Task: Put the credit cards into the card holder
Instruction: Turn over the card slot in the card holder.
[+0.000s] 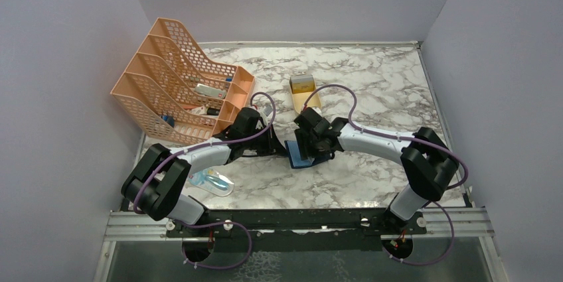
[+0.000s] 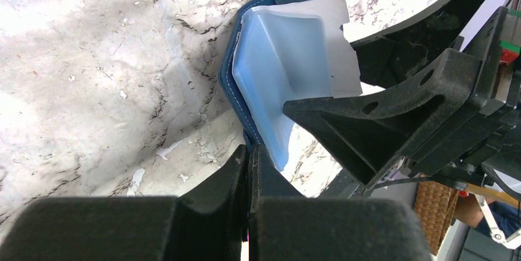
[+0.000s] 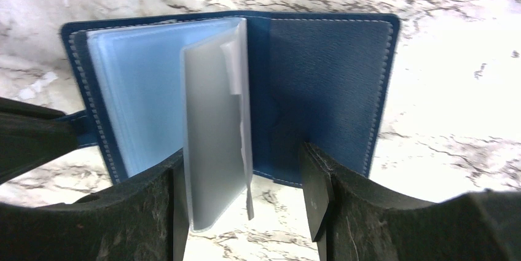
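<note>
Gripping card holder edge, left gripper clamped; right gripper spread apart above it

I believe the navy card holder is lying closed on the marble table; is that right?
Not quite: the navy card holder lies open on the marble table, its clear sleeves fanned out; the right wrist view shows it.

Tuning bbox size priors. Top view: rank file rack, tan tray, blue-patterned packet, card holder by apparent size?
1. orange file rack: largest by far.
2. blue-patterned packet and tan tray: look alike, unranked; packet partly under the left arm.
3. card holder: smallest showing, but partly hidden by the right tool.
</note>
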Motion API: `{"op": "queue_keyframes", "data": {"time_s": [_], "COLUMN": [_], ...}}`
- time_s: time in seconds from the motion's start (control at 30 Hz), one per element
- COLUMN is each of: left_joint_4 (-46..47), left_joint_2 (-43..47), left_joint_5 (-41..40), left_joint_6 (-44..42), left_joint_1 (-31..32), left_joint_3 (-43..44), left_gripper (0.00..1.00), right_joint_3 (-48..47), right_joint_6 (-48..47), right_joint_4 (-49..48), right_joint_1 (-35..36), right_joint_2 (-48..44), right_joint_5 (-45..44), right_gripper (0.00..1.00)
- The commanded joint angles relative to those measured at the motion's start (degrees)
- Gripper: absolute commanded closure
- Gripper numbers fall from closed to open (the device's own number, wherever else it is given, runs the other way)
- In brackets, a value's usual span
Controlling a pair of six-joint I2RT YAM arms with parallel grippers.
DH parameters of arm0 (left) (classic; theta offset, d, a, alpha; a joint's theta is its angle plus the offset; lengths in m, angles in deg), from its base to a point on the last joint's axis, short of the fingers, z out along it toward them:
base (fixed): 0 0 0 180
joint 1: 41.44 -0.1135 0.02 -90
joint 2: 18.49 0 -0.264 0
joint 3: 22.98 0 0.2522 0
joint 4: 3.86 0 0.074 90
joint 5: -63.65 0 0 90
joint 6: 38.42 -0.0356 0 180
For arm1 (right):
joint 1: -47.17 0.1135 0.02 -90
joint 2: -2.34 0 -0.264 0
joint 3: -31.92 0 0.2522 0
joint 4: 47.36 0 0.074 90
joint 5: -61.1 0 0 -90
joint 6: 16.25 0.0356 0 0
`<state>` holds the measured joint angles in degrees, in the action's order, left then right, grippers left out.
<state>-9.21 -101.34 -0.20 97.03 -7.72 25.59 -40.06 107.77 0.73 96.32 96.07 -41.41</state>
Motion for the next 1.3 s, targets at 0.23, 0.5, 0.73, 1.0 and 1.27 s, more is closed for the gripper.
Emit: {"op": "queue_keyframes", "data": {"time_s": [0.23,0.5,0.73,1.0,1.27], "left_joint_4": [-2.0,-3.8,-5.4,-11.8,-7.1], "left_joint_2": [-0.1,-0.7,-1.1,1.9,5.6], "left_joint_5": [-0.6,-1.1,-1.3,-6.5,-2.6], "left_joint_6": [-3.0,-4.4,-5.2,-4.4,2.7], "left_joint_1": [-0.2,-0.3,-0.4,-0.4,-0.3], "left_joint_3": [0.9,2.4,3.5,6.9,6.7], "left_gripper": [1.00,1.00,0.94,0.61,0.48], "right_joint_3": [0.6,2.5,2.4,4.4,7.8], "right_joint_6": [2.2,2.6,2.1,3.4,5.9], "right_joint_4": [4.0,1.9,1.5,0.1,-3.5], "right_joint_1": [0.3,0.2,0.0,0.0,0.0], "right_joint_2": [-4.2,-4.4,-4.8,-5.2,-8.5], "right_joint_5": [-8.6,-8.3,-7.4,-4.1,1.6], "right_gripper": [0.40,0.53,0.66,0.77,0.87]}}
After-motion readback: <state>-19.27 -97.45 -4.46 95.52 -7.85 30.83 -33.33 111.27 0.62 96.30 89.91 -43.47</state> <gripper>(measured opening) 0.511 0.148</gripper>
